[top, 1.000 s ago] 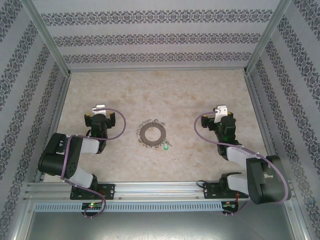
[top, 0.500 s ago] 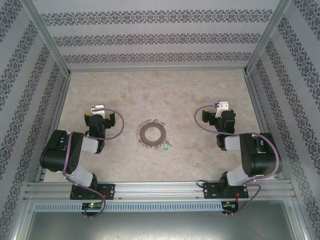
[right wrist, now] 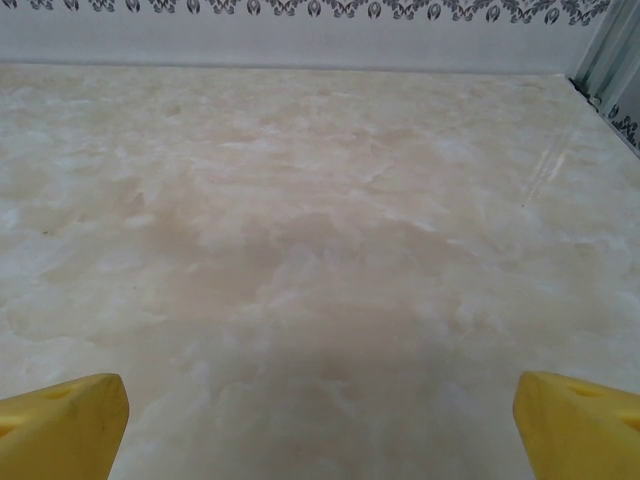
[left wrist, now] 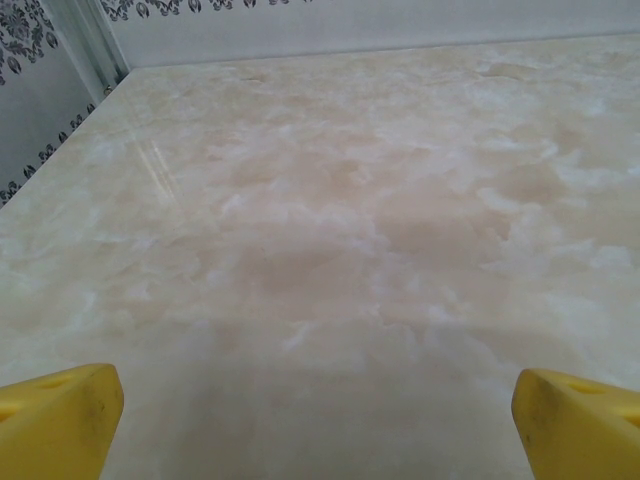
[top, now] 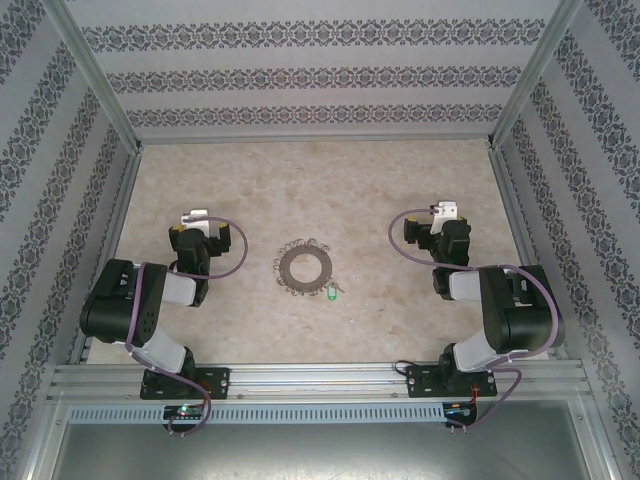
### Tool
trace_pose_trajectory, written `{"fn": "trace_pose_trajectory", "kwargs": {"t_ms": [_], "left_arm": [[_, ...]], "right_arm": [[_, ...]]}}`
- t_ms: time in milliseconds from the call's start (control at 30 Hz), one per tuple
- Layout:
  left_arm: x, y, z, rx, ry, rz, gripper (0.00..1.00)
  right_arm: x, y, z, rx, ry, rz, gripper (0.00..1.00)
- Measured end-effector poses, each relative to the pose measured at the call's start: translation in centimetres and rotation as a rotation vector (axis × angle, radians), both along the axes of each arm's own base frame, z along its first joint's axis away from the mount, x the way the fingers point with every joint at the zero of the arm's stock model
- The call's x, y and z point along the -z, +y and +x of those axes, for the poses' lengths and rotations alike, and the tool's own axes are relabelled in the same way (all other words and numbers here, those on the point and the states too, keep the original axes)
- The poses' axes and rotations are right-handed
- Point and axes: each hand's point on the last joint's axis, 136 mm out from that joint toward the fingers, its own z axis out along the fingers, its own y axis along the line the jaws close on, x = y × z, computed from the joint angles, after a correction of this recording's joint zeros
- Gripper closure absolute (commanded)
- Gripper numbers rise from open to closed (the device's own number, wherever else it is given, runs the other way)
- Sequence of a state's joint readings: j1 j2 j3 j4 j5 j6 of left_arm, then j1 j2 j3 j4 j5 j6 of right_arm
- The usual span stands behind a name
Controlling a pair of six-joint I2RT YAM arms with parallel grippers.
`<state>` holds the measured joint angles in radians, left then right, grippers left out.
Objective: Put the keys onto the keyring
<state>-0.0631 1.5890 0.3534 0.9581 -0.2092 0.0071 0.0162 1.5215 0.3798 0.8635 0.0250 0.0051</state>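
Right arm is sitting folded back over its base, having shifted slightly over the past second. The left gripper [left wrist: 320,420] and right gripper [right wrist: 320,420] are hanging spread wide, empty, above the marble table [top: 400,180]. The keyring [top: 304,267] is lying unmoved mid-table between the arms, with the green-headed key [top: 329,293] just beside its near-right rim.

Table [top: 400,180] seen marbled beige; walls [top: 300,70] banded with dark floral print; keyring [top: 286,266] grey-brown; key [top: 329,293] apparently green-headed; fingertips [left wrist: 60,415] yellow.
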Motion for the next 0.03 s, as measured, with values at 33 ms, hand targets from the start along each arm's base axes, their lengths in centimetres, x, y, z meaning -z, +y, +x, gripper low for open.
{"fn": "trace_pose_trajectory", "kwargs": {"t_ms": [33], "left_arm": [[0.0, -0.01, 0.0, 0.0, 0.0, 0.0, 0.0]], "right_arm": [[0.0, 0.0, 0.0, 0.0, 0.0, 0.0, 0.02]]}}
